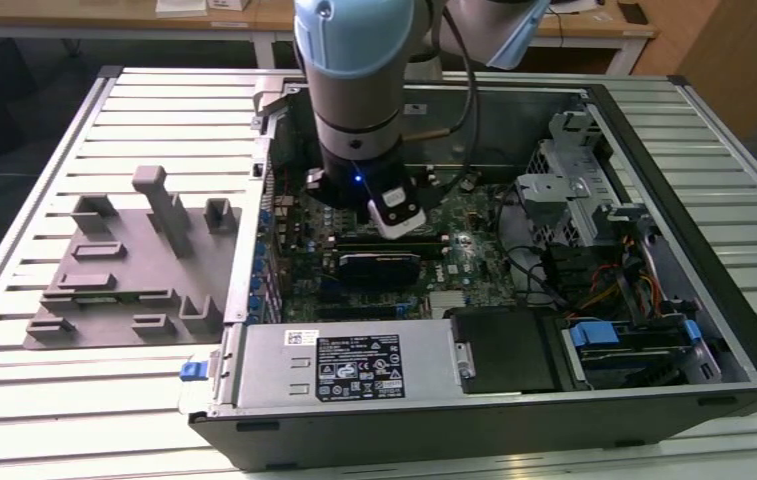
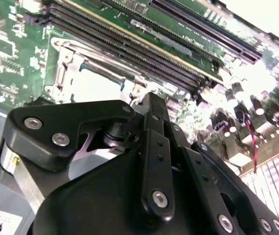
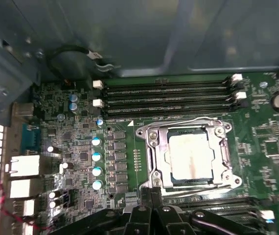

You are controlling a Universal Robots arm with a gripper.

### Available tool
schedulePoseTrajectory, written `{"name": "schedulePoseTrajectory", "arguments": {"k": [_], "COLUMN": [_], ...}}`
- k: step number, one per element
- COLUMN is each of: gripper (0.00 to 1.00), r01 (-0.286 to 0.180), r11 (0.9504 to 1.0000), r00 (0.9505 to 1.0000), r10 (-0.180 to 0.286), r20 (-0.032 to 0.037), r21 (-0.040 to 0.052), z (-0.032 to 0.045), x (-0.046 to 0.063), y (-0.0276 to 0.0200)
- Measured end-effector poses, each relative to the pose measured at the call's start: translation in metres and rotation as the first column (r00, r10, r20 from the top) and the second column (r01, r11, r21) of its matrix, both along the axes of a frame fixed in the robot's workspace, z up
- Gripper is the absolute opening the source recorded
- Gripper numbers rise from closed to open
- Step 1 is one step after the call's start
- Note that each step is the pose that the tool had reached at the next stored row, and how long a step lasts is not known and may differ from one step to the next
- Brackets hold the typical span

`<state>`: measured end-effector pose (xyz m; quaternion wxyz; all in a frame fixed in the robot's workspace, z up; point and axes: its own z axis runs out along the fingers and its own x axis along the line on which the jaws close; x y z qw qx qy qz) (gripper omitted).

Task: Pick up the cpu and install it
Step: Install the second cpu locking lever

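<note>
The cpu (image 3: 191,157) is a flat square chip with a pale shiny top. It lies inside the socket frame (image 3: 149,134) on the green motherboard, and a thin metal bracket runs around it. In the second wrist view the cpu (image 2: 98,85) is a bright patch just beyond the black fingers. My gripper (image 3: 152,192) hovers close over the socket's near edge, fingers shut together with nothing between them. In the exterior view the gripper (image 1: 398,215) hangs down into the open computer case, and the arm covers the socket.
Memory slots (image 3: 169,93) run along the socket's far side. A silver power supply (image 1: 351,365) fills the case's front. A drive cage with cables (image 1: 592,250) sits at the exterior view's right. A grey fixture plate (image 1: 125,270) lies on the table at the exterior view's left.
</note>
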<state>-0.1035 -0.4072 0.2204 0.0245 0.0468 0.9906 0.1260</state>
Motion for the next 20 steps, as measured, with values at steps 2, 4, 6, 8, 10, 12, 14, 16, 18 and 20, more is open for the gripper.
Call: {"name": "schedulePoseTrajectory", "arguments": {"k": [2, 4, 6, 8, 10, 12, 14, 16, 18, 20], "gripper": [0.11, 0.11, 0.11, 0.11, 0.11, 0.11, 0.11, 0.11, 0.11, 0.11], "r01": [0.0, 0.0, 0.002, 0.003, 0.004, 0.004, 0.004, 0.004, 0.004, 0.004], "r11": [1.0, 0.9998, 0.9993, 0.999, 0.9989, 0.9988, 0.9987, 0.9985, 0.9983, 0.9979], "r00": [1.0, 1.0, 1.0, 1.0, 1.0, 1.0, 1.0, 1.0, 1.0, 1.0], "r10": [0.0, 0.0, -0.002, -0.003, -0.004, -0.004, -0.004, -0.004, -0.004, -0.004], "r20": [0.0, 0.0001, 0.0001, 0.0001, 0.0001, 0.0001, 0.0, 0.0, 0.0002, 0.0], "r21": [-0.0063, -0.0211, -0.0364, -0.0441, -0.0464, -0.0482, -0.0509, -0.0546, -0.0583, -0.0652], "z": [0.0056, 0.0075, 0.0076, 0.0075, 0.0073, 0.0071, 0.0068, 0.0065, 0.006, 0.0055], "x": [0.0, 0.0, 0.001, 0.004, 0.008, 0.013, 0.017, 0.021, 0.025, 0.029], "y": [0.0002, 0.0003, 0.0005, 0.0017, 0.0039, 0.0064, 0.0089, 0.0116, 0.0156, 0.0197]}}
